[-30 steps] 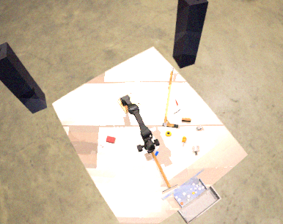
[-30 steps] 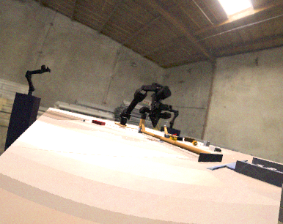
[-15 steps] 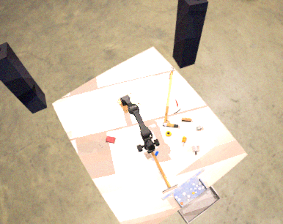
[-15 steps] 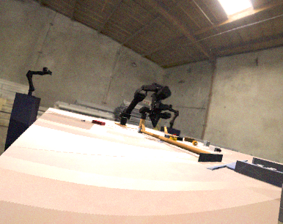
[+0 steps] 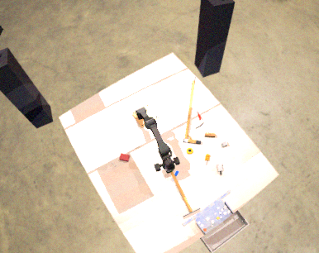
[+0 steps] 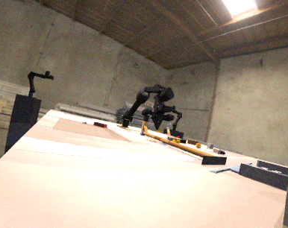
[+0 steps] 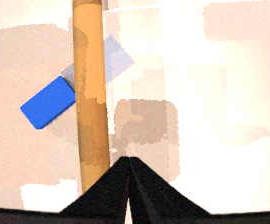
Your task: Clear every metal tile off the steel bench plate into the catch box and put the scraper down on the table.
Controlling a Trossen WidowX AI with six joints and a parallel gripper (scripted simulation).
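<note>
The long scraper (image 5: 181,191) (image 6: 178,144) (image 7: 91,75) lies with its orange handle running from below my gripper to a dark blade (image 5: 192,213) (image 6: 214,160) just short of the bluish bench plate (image 5: 214,210). Several small tiles, mostly pale, one yellow (image 5: 217,217) and one orange-red (image 5: 205,230), are on the plate. The grey catch box (image 5: 224,236) adjoins the plate's far end; I cannot make out any tiles in it. My gripper (image 6: 157,127) (image 7: 128,159) is shut and empty, above the table near the handle's rear end. In the wrist view the handle is left of the fingertips.
A blue block (image 5: 176,174) (image 7: 48,102) with a pale grey flat part lies under the handle. A red block (image 5: 124,157) (image 6: 100,124), a hammer (image 5: 192,141), a yellow ring (image 5: 189,151) and a long yellow-orange stick (image 5: 191,103) lie around the arm.
</note>
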